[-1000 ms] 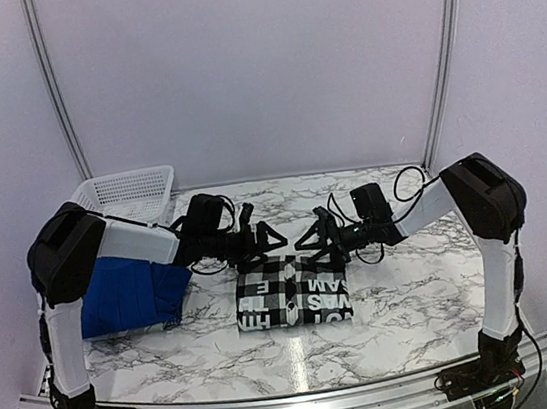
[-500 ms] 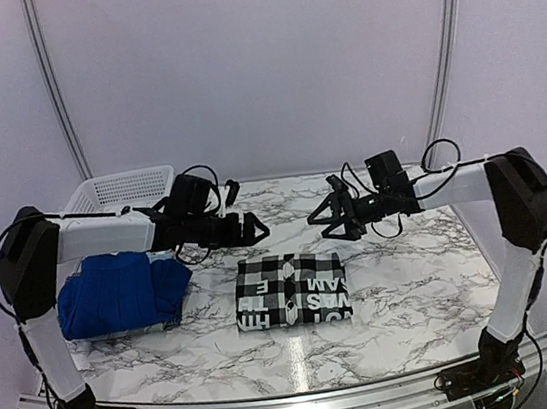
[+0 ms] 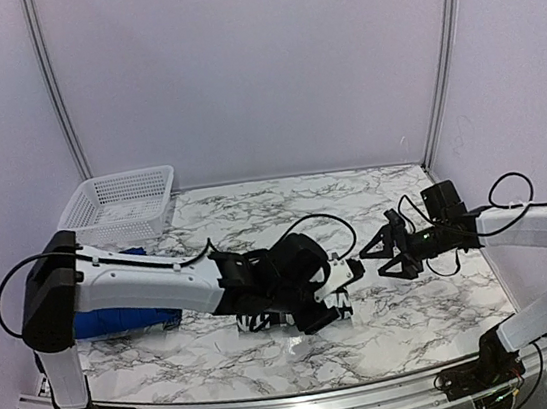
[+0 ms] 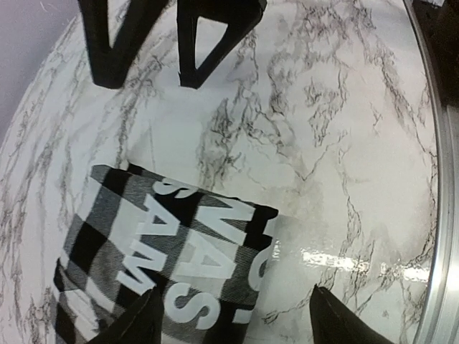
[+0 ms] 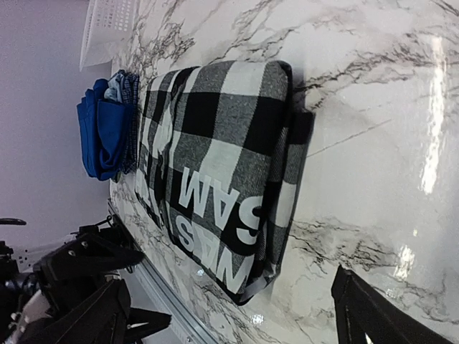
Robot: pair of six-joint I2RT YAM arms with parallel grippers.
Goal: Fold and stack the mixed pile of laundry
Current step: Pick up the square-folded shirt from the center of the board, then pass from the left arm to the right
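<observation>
Pale lilac walls point(image 3: 255, 66), a marble-look table point(image 3: 254, 207), and down at six o'clock on it lies the buffalo-check flannel shirt point(image 5: 215, 158), folded into a neat block; over at nine o'clock sits the royal-blue shirt point(image 5: 100, 136), folded too, with the small-checked navy cloth point(image 5: 128, 93) tucked against it; the white lattice basket point(image 3: 117, 203) waits at ten o'clock.

The left gripper point(image 4: 237, 304) reaches right across and hovers over the flannel's three o'clock end, fingers spread wide with one over the cloth and one off the end, holding nothing; the right gripper point(image 3: 373, 258) hangs just beyond at three o'clock, jaws wide, also empty.

This looks like the pick-up for stacking; to do it well, I'd come down low at the folded end so every layer is pinched together, close firmly, then carry the block level towards nine o'clock so it doesn't unfold; the right gripper should keep clear or steady the other side.

Writing: big white block letters run across the check; "SAM" reads fairly clearly, the rest is cut by the fold; no brand tag shows.
</observation>
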